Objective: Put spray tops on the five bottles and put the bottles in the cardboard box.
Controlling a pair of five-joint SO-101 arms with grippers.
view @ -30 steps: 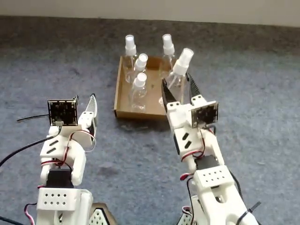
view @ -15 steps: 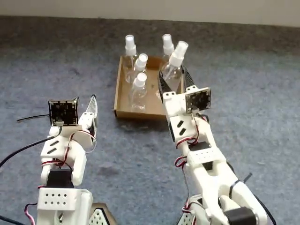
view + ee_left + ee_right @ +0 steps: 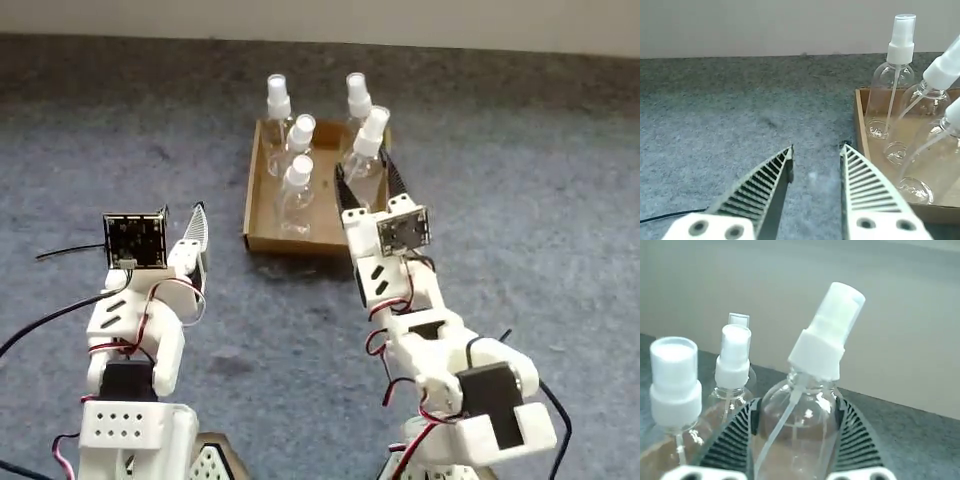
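Over the right half of the cardboard box (image 3: 262, 238), the right gripper (image 3: 363, 175) has its 2 fingers pinched on the clear body of the 5th bottle (image 3: 799, 426), 1 finger on each flank. The wrist view shows both ribbed pads flat against the glass-like wall, high on the body.

Key relation: the bottle's long axis runs up out of the jaws, near upright. Its spray top (image 3: 371, 131) leans away from the arm, toward the far edge of the box. The base is hidden behind the fingers, so we cannot tell whether it touches the box floor or hangs just above it.

4 other bottles (image 3: 296, 196), all capped, stand in the box: 3 on its left side and 1 at the far right corner (image 3: 357, 100). That far right bottle is just beside the held one's leaning top.

The left gripper (image 3: 816, 167) hangs with fingers spread and nothing between them, over the grey carpet (image 3: 520, 200), well apart from the box. The right arm is therefore the nearer arm, and the only 1 engaged.

Our judgement: all 5 tops look fitted, and this is the last placement. The coming move likely calls for a straight descent along the bottle's axis and then a release. The risk is the tilted top nudging the far right bottle.
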